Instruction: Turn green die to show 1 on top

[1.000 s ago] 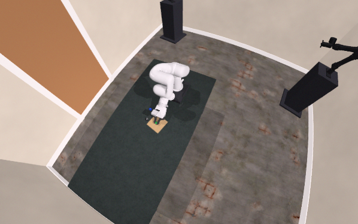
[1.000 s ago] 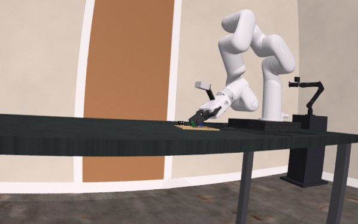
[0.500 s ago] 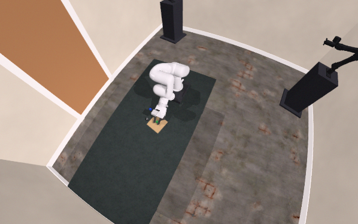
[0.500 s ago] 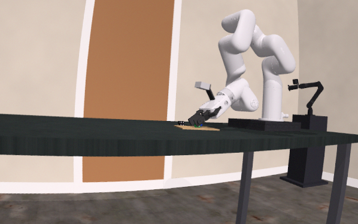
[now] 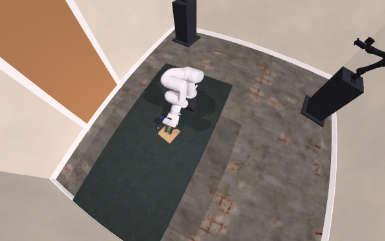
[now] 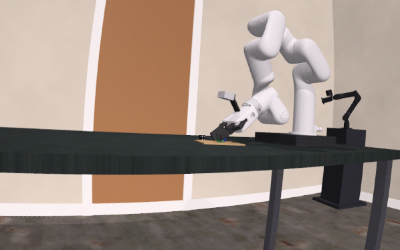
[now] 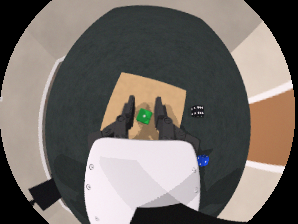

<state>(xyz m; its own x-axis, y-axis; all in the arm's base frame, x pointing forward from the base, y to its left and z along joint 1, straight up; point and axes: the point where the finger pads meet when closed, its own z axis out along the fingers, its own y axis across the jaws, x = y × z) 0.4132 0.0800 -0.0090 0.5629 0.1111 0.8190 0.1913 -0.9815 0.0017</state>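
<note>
The green die (image 5: 169, 131) (image 6: 219, 141) (image 7: 144, 116) lies on the tan mat (image 5: 169, 138) (image 6: 236, 144) (image 7: 129, 86), near the mat's middle. My gripper (image 5: 167, 129) (image 6: 219, 136) (image 7: 144, 102) is tilted down over it, with one finger on each side of the die. In the wrist view there is a small gap between each finger and the die, so the gripper is open around it. I cannot read the die's top face.
A black die (image 5: 158, 127) (image 6: 202, 137) (image 7: 197, 111) lies on the dark table just off the mat. A blue die (image 5: 161, 117) (image 7: 204, 160) lies nearer the arm's base. Dark camera stands are on the floor around the table.
</note>
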